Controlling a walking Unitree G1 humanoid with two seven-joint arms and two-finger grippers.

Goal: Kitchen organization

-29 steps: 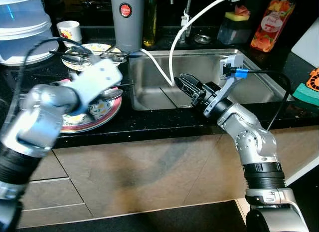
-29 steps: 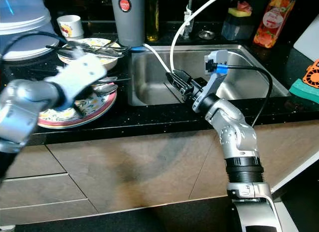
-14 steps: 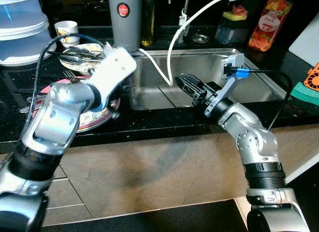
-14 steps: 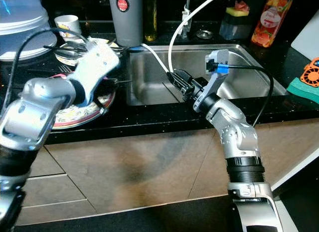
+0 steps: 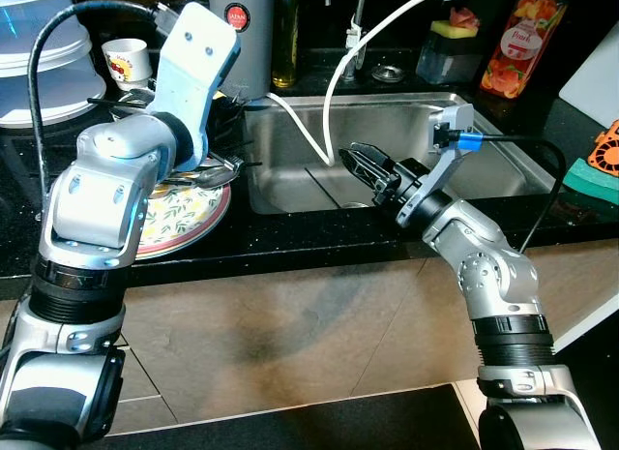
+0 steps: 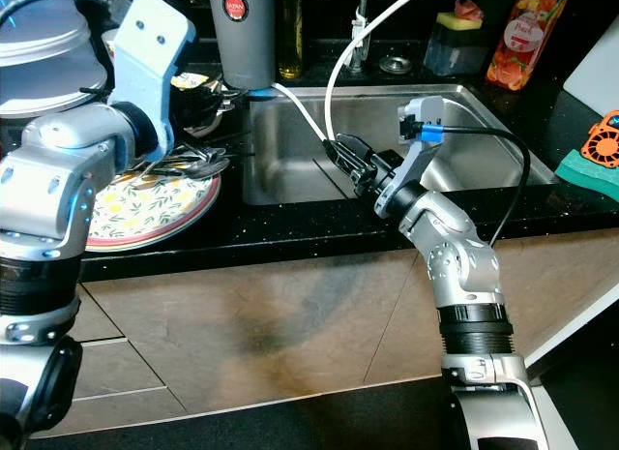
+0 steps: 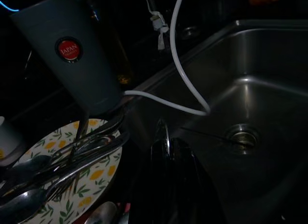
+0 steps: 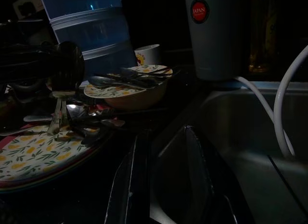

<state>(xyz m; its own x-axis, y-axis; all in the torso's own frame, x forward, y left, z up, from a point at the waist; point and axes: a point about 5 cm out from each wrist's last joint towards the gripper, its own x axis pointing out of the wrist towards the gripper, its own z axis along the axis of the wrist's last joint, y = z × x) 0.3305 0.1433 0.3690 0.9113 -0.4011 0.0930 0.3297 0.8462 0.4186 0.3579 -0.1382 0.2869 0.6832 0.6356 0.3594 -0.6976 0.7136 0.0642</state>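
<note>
A dark kitchen counter fills the upper half of the head-camera frame, with a steel sink [image 5: 484, 179] at centre. At left centre sits a floral plate [image 5: 179, 218] with a red rim, spoons and forks [image 5: 198, 174] piled on its upper edge. Behind it, toward the upper left, a bowl [image 8: 127, 96] also holds cutlery, with a small white cup [image 5: 129, 61] and stacked translucent containers [image 5: 39, 53] beyond. The left gripper [image 7: 168, 151] hovers above the plate's cutlery; the left wrist view shows its black fingers pressed together, holding a piece of cutlery. The right gripper [image 5: 363, 165] reaches from lower right over the sink's front edge, its fingers parted and empty. A grey tumbler [image 5: 242, 34] with a red badge stands at top centre, and a white hose [image 5: 334, 92] loops into the sink. At upper right are a juice bottle [image 5: 522, 44] and a sponge holder [image 5: 455, 48].
</note>
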